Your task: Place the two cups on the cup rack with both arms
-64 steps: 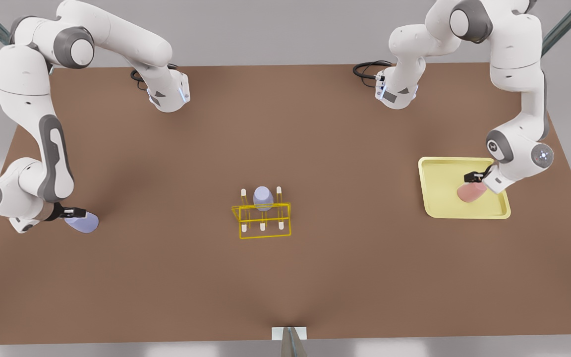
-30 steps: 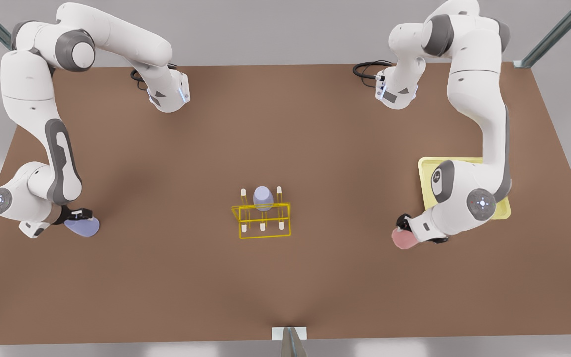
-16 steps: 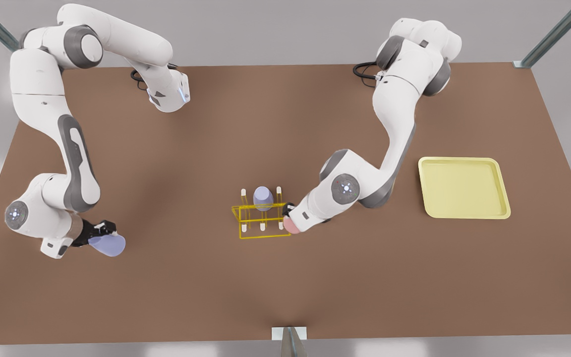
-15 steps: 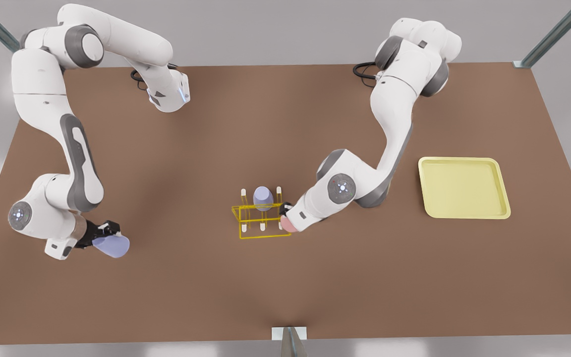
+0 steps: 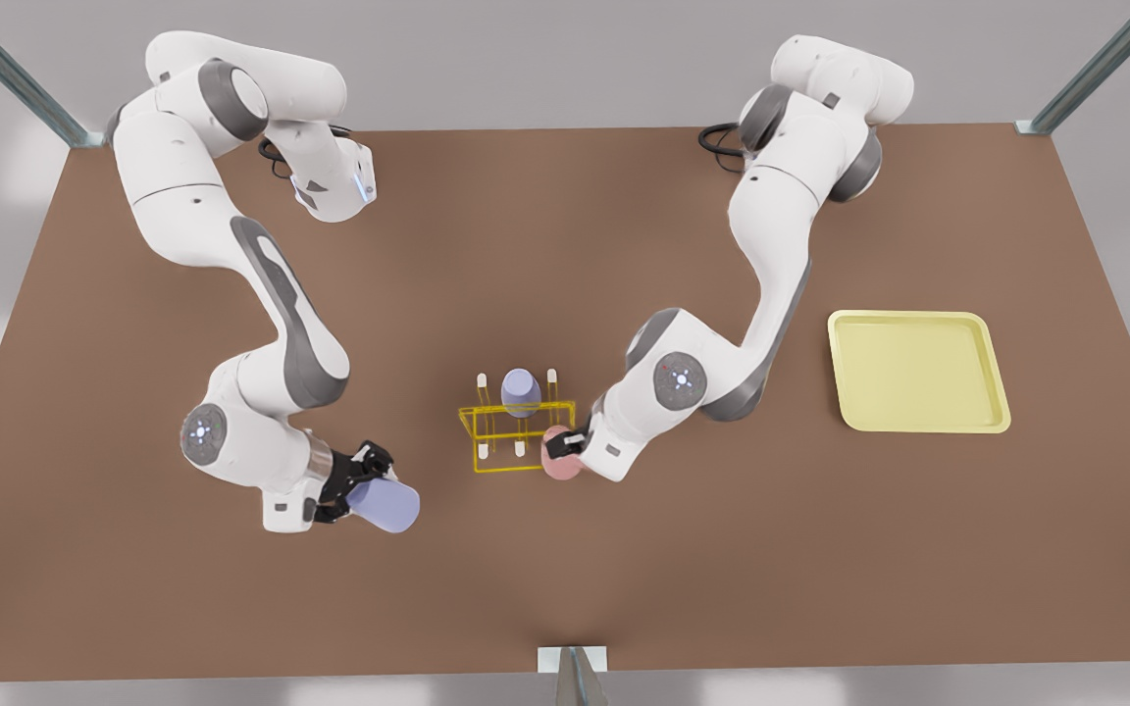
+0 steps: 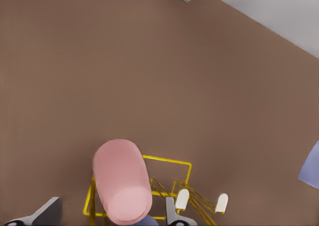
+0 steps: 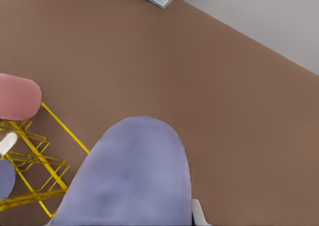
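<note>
The left gripper point(image 5: 563, 447), on the arm at the front view's right, is open around the salmon pink cup point(image 5: 558, 464), which sits between its jaws at the corner of the cup rack point(image 5: 518, 434) nearest that arm. In the left wrist view the pink cup point(image 6: 122, 183) runs out from between two grey fingertips point(image 6: 46, 212) whose ends are cut off by the frame edge, and it overlaps the rack's yellow wire frame point(image 6: 169, 162); whether it is already seated on a peg or just over one cannot be told, since the cup hides whatever is under it. Two white-tipped pegs point(image 6: 182, 198) stand just beside the jaws. The right gripper point(image 5: 357, 482), on the arm at the front view's left, is closed around the lavender-blue cup point(image 5: 384, 506), held tilted with its far end pointing away from the wrist, well short of the rack. In the right wrist view this cup point(image 7: 130, 178) blocks the jaws almost wholly, so only a small pale fingertip point(image 7: 198, 213) shows beside it; beyond the jaws lie the rack's wire corner point(image 7: 37, 178) and the pink cup point(image 7: 17, 97), both cut off at the frame edge. A third lavender cup point(image 5: 521, 391) sits upside down on the rack's far row, on the far side of the left jaws. The pale yellow tray point(image 5: 916, 373) lies well apart, behind the left arm.
</note>
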`<action>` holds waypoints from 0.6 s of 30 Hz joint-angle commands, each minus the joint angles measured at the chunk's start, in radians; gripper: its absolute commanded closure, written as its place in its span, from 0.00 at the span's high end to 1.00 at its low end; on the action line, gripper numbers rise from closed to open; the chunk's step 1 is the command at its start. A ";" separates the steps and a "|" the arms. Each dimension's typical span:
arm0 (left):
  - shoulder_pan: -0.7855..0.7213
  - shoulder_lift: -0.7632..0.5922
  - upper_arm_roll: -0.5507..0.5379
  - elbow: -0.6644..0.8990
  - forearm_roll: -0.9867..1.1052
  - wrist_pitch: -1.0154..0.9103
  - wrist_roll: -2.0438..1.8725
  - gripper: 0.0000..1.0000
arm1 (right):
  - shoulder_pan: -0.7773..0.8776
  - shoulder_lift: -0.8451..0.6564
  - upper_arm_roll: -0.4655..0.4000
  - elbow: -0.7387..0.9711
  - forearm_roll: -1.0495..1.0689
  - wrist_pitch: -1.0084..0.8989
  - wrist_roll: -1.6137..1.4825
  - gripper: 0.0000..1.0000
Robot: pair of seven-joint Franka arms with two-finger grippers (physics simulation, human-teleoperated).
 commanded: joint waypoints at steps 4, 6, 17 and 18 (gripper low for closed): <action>0.281 -0.212 -0.001 0.003 0.287 -0.630 0.410 1.00 | 0.065 0.008 0.000 0.017 0.052 0.020 -0.007 0.70; 0.370 -0.272 0.003 0.001 0.353 -0.718 0.724 1.00 | 0.076 0.008 0.009 0.015 0.064 0.000 -0.015 0.70; 0.459 -0.652 0.101 -0.451 0.218 -0.699 1.017 1.00 | 0.062 0.007 0.049 0.012 0.069 -0.187 -0.041 0.70; 0.461 -0.649 0.101 -0.451 0.220 -0.699 1.017 1.00 | 0.060 0.007 0.049 0.012 0.069 -0.198 -0.042 0.70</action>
